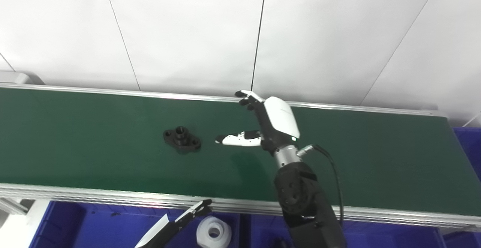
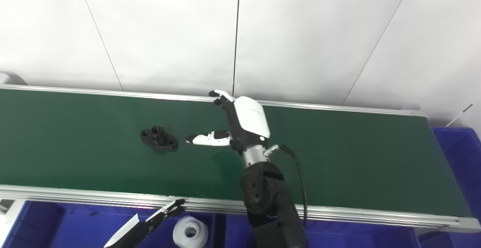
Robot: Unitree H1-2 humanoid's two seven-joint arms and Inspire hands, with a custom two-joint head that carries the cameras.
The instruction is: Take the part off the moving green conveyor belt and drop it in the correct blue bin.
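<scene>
Left hand low at the near rail, over a blue bin, only partly in view; cannot tell its spread or whether it holds anything. Black part lies flat mid-belt, untouched. Just right of it, right hand hovers wide open, empty, thumb aimed at the part. Risk: belt carries the part on, so a late close knocks it aside. Open belt all round; rails near and far; another bin beyond the right end
</scene>
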